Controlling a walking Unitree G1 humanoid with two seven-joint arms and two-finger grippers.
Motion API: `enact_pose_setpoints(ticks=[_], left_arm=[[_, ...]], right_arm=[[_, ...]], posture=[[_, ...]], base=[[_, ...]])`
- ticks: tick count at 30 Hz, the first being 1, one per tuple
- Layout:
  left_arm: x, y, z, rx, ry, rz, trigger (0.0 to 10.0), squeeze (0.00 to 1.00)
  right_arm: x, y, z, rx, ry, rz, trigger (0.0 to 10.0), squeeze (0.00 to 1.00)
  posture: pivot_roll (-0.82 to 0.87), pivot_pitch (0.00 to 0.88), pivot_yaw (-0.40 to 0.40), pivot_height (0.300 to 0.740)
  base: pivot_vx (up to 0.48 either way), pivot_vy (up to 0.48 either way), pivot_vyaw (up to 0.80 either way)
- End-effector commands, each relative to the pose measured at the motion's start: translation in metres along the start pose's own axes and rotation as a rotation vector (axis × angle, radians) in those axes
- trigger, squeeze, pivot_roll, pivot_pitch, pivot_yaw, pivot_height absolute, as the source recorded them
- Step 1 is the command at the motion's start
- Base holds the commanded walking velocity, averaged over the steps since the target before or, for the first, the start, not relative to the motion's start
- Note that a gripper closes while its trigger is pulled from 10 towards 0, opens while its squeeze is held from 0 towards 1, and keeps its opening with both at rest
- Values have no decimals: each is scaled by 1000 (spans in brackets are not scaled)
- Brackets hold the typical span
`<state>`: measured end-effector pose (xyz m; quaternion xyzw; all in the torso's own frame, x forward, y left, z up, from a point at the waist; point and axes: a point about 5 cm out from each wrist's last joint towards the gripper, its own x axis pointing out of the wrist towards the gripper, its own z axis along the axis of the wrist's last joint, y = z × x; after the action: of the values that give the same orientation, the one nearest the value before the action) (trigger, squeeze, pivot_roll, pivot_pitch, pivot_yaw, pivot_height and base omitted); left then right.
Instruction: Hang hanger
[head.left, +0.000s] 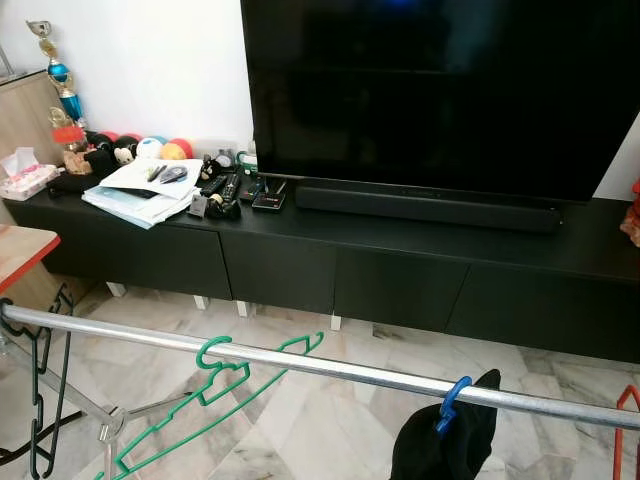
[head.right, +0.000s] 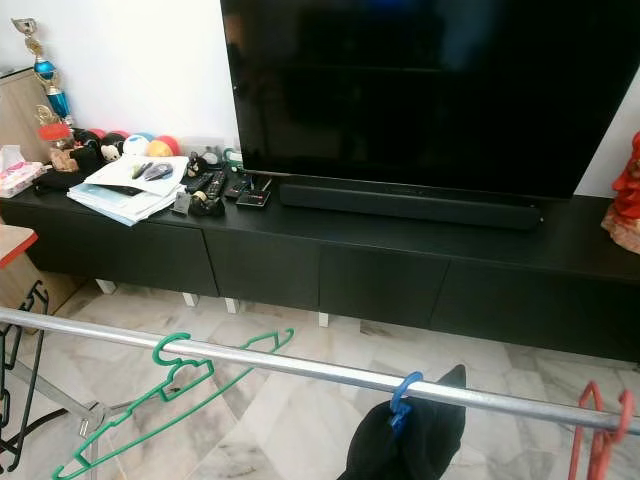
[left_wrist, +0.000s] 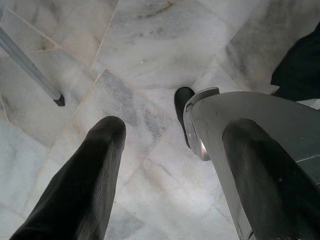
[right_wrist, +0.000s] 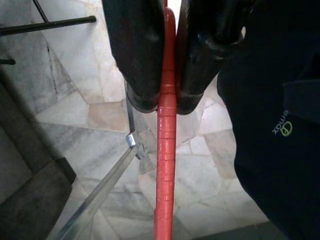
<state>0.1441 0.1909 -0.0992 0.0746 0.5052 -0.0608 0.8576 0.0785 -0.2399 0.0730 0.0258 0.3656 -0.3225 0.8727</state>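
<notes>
Right wrist view: right gripper (right_wrist: 167, 100) fingers pinched shut on red hanger (right_wrist: 165, 165), hook near metal rail (head.right: 300, 368) at its right end; risk: thin bar pivoting, hook missing rail; left gripper (left_wrist: 175, 165) spread open, empty.

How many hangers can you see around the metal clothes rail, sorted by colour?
Green plastic hanger: 1, hooked on the metal clothes rail
Blue plastic hanger: 1, on the rail carrying a black garment
Red plastic hanger: 1, at the rail, clamped in the right pincer
Black metal hanger: at least 1, at the rail's left end
Total: at least 4
</notes>
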Motion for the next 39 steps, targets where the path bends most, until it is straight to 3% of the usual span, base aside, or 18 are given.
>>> enact_pose_setpoints(ticks=[1,12,13,14,15,16,21,23,26,27,28,29,30,31,39], left_arm=[[0,-9,-5,-8,16,-34,10000,0],[0,-8,-5,-17,17,-30,10000,0],[0,-8,-5,-18,17,-30,10000,0],[0,-8,-5,-18,16,-29,10000,0],[0,-8,-5,-18,16,-30,10000,0],[0,-8,-5,-18,16,-30,10000,0],[0,-8,-4,-18,13,-30,10000,0],[0,-8,-4,-16,13,-30,10000,0],[0,-8,-4,-13,14,-30,10000,0],[0,-8,-4,-13,14,-30,10000,0],[0,-8,-4,-13,14,-30,10000,0],[0,-7,-4,-13,14,-30,10000,0],[0,-7,-4,-14,14,-30,10000,0],[0,-8,-4,-14,14,-31,10000,0],[0,-8,-4,-15,14,-30,10000,0]], right_arm=[[12,-1,-1,-14,1,1,10000,0],[20,2,-11,-19,24,9,10000,0],[20,2,-12,-15,25,5,10000,294],[20,2,-13,-14,26,5,10000,294],[20,2,-13,-13,26,3,10000,925],[20,2,-14,-12,26,3,10000,1000],[15,6,-17,-12,24,6,10000,1000],[14,5,-18,-10,26,0,10000,929],[14,4,-19,-3,25,-11,10000,925],[14,5,-19,-4,25,-10,10000,812],[14,5,-19,-5,24,-9,10000,812],[14,5,-20,-8,24,-6,10000,337],[15,6,-20,-10,23,-4,10000,337],[15,6,-19,-19,18,-5,10000,0],[13,10,-5,-73,-102,-2,10000,0]], posture=[[-64,0,-13,740],[-65,4,-19,740],[-65,4,-19,740],[-65,4,-19,740],[-64,5,-19,740],[-61,5,-18,740],[-62,4,-15,740],[-63,4,-14,740],[-64,5,-13,740],[-63,6,-13,740],[-63,6,-13,740],[-63,6,-13,740],[-63,6,-13,740],[-62,5,-14,740],[-60,3,-15,740]], base=[[0,0,0],[0,0,0],[0,0,0],[0,0,0],[0,0,0],[0,0,0],[0,0,0],[0,0,0],[0,0,0],[0,0,0],[0,0,0],[0,0,0],[0,0,0],[0,0,0],[0,0,0]])
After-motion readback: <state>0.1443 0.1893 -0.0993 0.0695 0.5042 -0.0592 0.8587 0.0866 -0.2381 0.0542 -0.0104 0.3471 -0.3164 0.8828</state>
